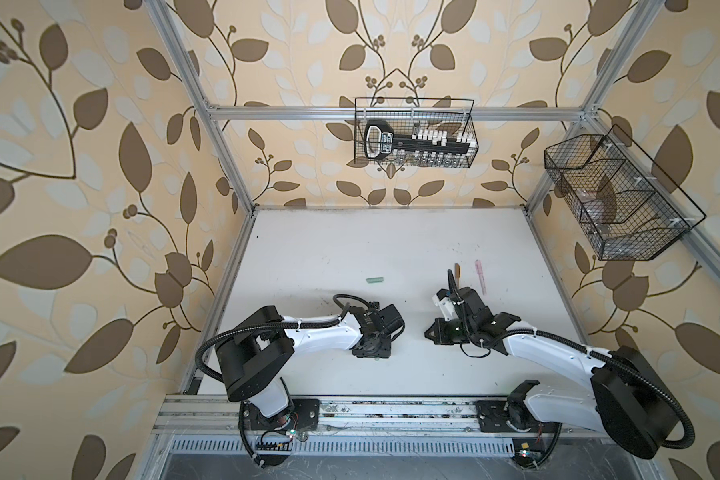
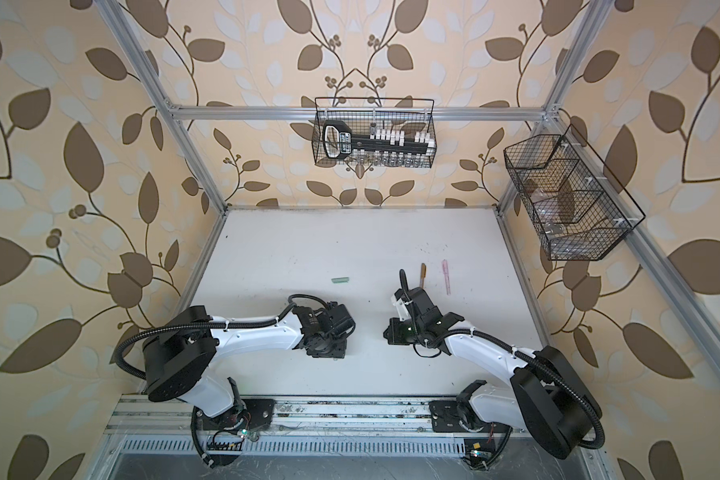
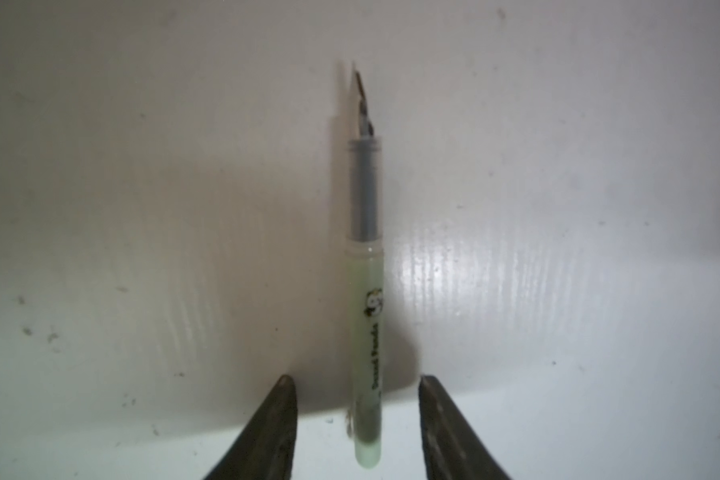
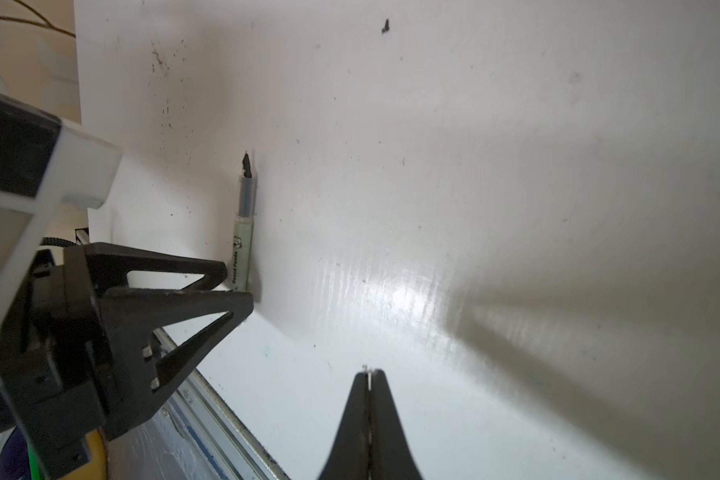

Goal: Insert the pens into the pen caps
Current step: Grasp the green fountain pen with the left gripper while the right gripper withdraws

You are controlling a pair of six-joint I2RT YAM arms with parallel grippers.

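In both top views, a green cap [image 1: 376,280] [image 2: 340,280] lies on the scuffed white table [image 1: 350,249]. A brown pen [image 1: 458,272] and a pink pen [image 1: 481,276] lie to its right, and the jaws are hidden.

Left wrist: we see the left gripper [image 3: 356,379] open, astride the green pen [image 3: 366,332], whose print is blurred.

Right wrist: the right gripper [image 4: 368,372] is closed and empty. The pen reads "Dazed Panda".

Table [image 1: 350,249]: white, glossy, scuffed, dark specks across surface.
Frame [image 1: 391,113]: aluminium posts and crossbar around table.
Wire basket [image 1: 360,124]: black mesh, hung on back crossbar; holds large black key-shaped object [image 1: 425,144] with white blocks along its shaft.
Second wire basket [image 1: 641,245]: black mesh, on right-hand frame rail, divided into compartments; contents unclear.
Wallpaper [image 1: 80,208]: cream, brown leaf pattern.
Slotted rail [image 1: 391,415]: along table's front edge.
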